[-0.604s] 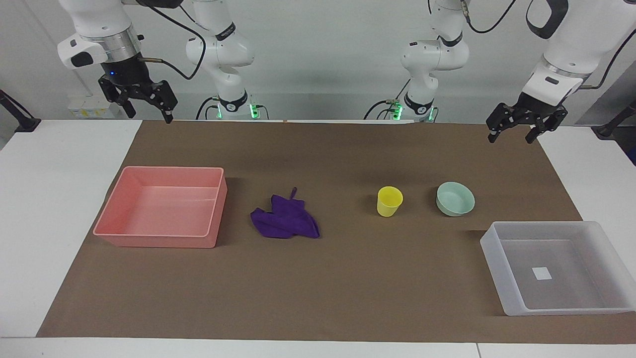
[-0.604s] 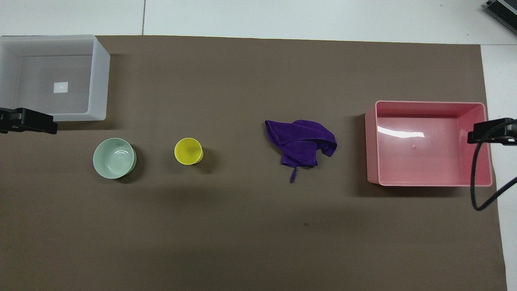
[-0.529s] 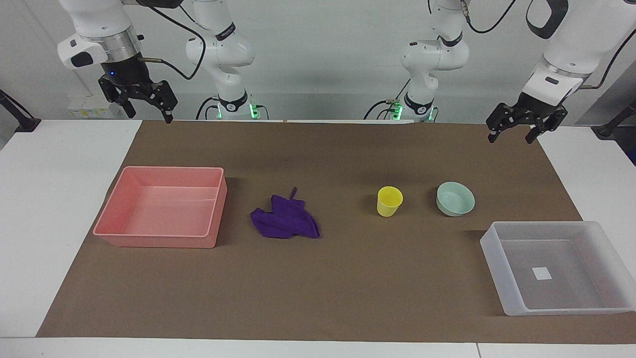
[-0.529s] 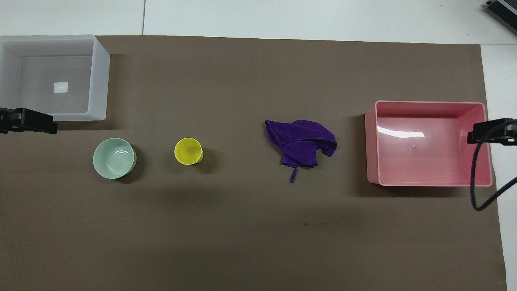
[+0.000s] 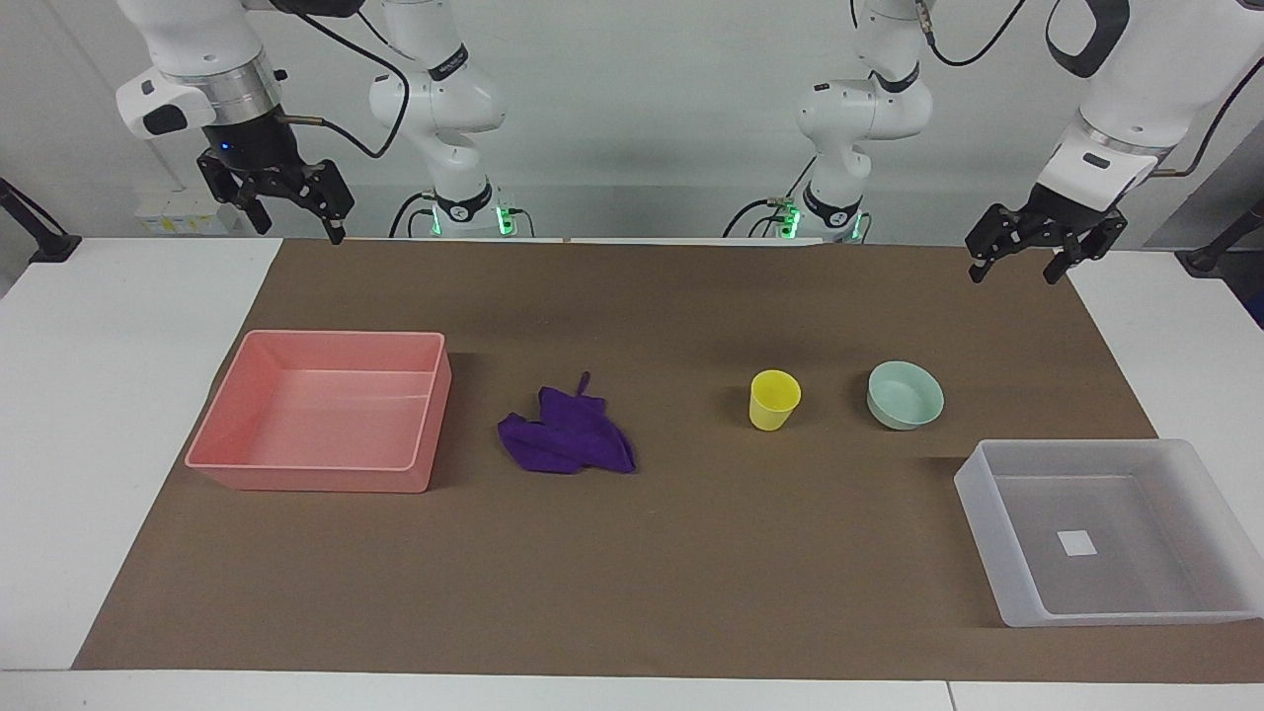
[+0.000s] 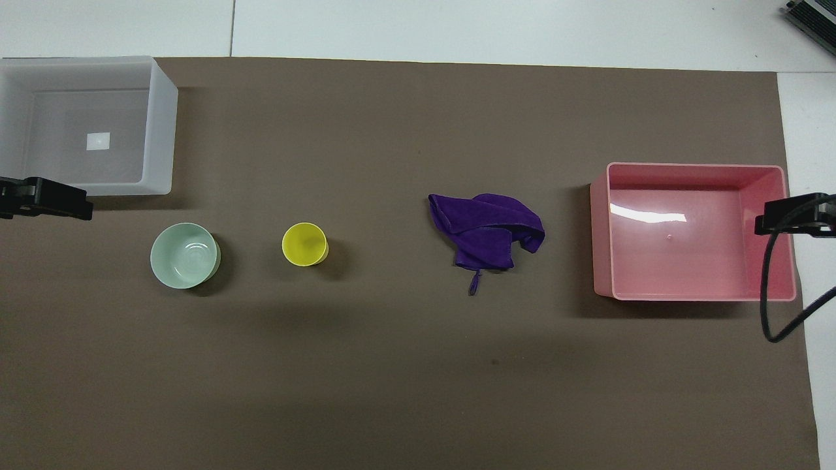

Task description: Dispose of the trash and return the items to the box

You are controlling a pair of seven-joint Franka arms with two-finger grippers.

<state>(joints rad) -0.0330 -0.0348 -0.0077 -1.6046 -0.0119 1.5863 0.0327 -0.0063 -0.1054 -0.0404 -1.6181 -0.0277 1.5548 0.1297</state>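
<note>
Both grippers hang raised and empty at the robots' edge of the table: the left gripper (image 5: 1017,265) is over the brown mat's (image 5: 691,553) corner at the left arm's end, fingers spread wide, and the right gripper (image 5: 292,215) is over the mat's edge at the right arm's end, likewise spread wide with nothing between its fingers. Judged from this, each arm is parked clear of the work so that the whole layout stays unobstructed before the first pick. No task step is done yet. The purple rag (image 5: 568,441) lies crumpled on the mat beside the pink tray (image 5: 229,425), toward the right arm's end, presumably so the right arm can drop it there as trash. The yellow cup (image 5: 773,399) stands upright near the middle, with the mint-green bowl (image 5: 905,394) just beside it toward the left arm's end. The translucent box (image 5: 973,504), empty but for a white sticker (image 5: 1076,542), sits farther from the robots than the bowl, within the left arm's likely reach for returning both items. Against the earlier frames, nothing on the mat has shifted; both grippers hold essentially the same station.
</note>
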